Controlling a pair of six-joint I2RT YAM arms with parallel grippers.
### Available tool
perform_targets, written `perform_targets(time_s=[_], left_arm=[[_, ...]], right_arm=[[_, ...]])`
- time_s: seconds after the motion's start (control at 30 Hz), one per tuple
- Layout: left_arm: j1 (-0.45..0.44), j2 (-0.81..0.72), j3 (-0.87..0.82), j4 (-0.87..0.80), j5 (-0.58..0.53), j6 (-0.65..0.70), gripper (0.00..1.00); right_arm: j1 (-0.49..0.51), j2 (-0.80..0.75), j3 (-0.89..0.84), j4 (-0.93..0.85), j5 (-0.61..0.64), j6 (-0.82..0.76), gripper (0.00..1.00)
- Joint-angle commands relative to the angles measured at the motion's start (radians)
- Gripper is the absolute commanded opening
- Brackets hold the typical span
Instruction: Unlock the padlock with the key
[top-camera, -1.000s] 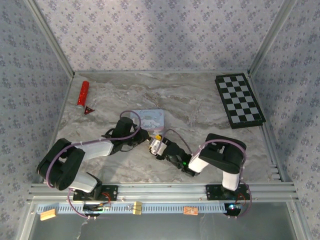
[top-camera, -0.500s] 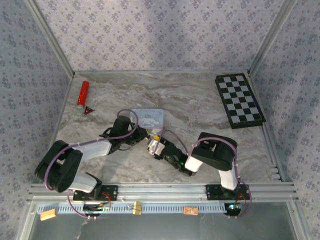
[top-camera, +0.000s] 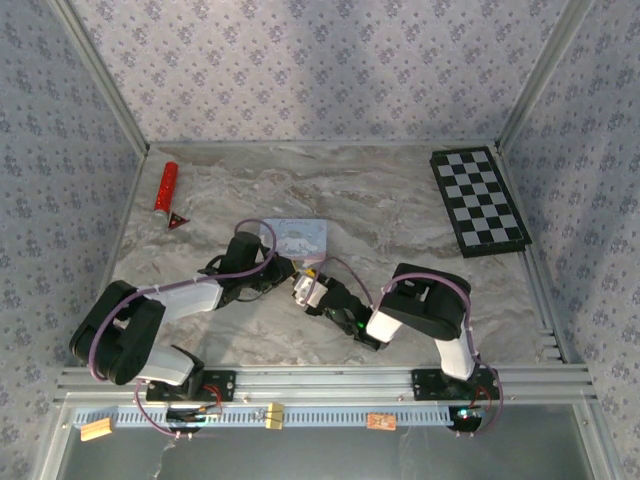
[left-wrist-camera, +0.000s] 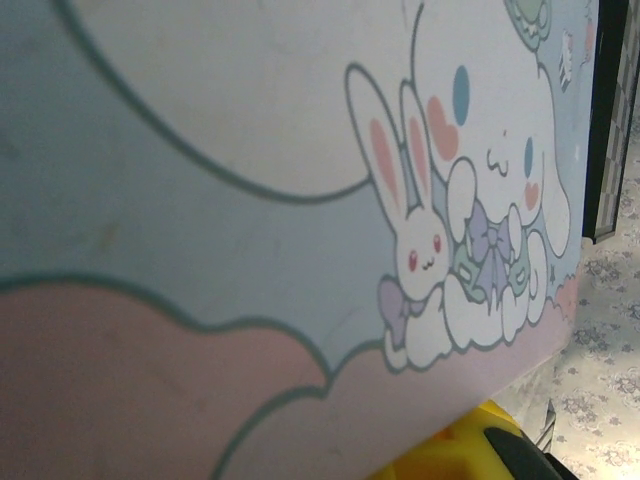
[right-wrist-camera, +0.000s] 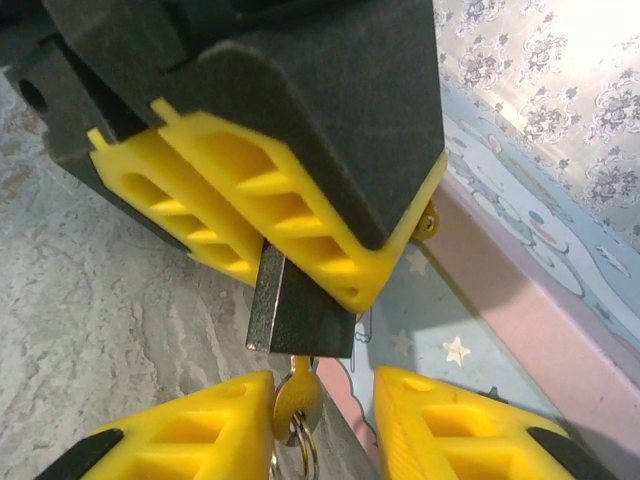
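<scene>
Fingers (right-wrist-camera: 250, 210) clamped on padlock (right-wrist-camera: 300, 318), gold key (right-wrist-camera: 293, 398) in its bottom end.
Squeezed tight by left gripper (top-camera: 284, 270): dark body, shiny silver side, near middle of table (top-camera: 400, 200), beside tin (left-wrist-camera: 200, 150). Either side of key, right gripper (right-wrist-camera: 325, 405) spread apart, not pinching it. Light-blue and pink tin with white cartoon bunnies, no words to read. Bare marble all round; chessboard (top-camera: 478, 200) and red tube (top-camera: 166, 186) far off by walls.
</scene>
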Motion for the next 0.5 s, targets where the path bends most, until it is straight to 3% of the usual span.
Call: perform_targets(time_s=[0.0, 0.47], left_arm=[[0.007, -0.041, 0.028, 0.019, 0.023, -0.008, 0.06], [0.019, -0.040, 0.021, 0.024, 0.026, -0.010, 0.06]], right_arm=[[-0.004, 0.028, 0.012, 0.029, 0.027, 0.020, 0.31], [0.000, 0.015, 0.014, 0.030, 0.024, 0.032, 0.27]])
